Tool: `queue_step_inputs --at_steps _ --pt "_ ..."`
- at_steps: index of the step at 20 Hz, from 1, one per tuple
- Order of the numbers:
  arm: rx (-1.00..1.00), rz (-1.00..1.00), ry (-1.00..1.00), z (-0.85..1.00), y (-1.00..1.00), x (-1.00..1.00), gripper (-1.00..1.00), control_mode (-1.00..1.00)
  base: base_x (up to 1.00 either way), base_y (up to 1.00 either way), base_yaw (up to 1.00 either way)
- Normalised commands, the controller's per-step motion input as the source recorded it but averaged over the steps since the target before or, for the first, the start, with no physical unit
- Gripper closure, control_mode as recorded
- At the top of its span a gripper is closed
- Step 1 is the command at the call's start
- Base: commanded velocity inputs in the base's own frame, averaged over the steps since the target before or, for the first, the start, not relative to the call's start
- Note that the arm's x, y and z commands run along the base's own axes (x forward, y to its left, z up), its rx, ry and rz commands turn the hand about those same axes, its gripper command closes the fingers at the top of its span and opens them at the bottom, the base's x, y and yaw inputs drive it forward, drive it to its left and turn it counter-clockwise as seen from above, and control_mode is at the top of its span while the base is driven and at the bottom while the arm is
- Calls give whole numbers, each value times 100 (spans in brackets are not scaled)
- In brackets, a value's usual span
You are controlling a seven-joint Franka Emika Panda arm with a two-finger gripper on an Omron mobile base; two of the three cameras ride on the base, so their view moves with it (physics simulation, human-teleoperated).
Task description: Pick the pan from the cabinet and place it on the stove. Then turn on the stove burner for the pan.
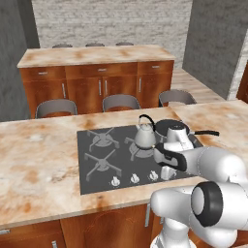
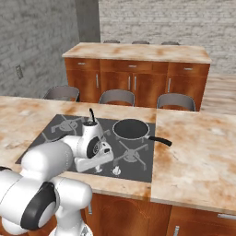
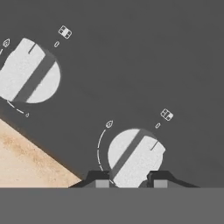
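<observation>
Pan (image 2: 131,128) sits on the stove (image 2: 69,120), on its back right burner as you face it from the base, with the black handle pointing right toward the counter (image 2: 198,152). A silver kettle (image 1: 145,135) stands just left of it. Your gripper (image 3: 131,181) hangs low over the front knob row, fingertips (image 3: 102,180) on either side of one silver knob (image 3: 135,157); you can't tell whether they pinch it
</observation>
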Motion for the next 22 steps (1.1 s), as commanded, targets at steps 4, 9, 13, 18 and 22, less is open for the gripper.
queue_step_inputs --at_steps 4,9,13,18,22 --pt "0 35 0 -15 0 -9 100 -100 0 0 0" --pt "0 35 0 -20 0 -9 100 -100 0 0 0" --pt "0 36 0 -25 0 -10 100 -100 0 0 0" --pt "0 36 0 -28 0 -10 100 -100 0 0 0" --pt "0 36 0 -31 0 -10 100 -100 0 0 0"
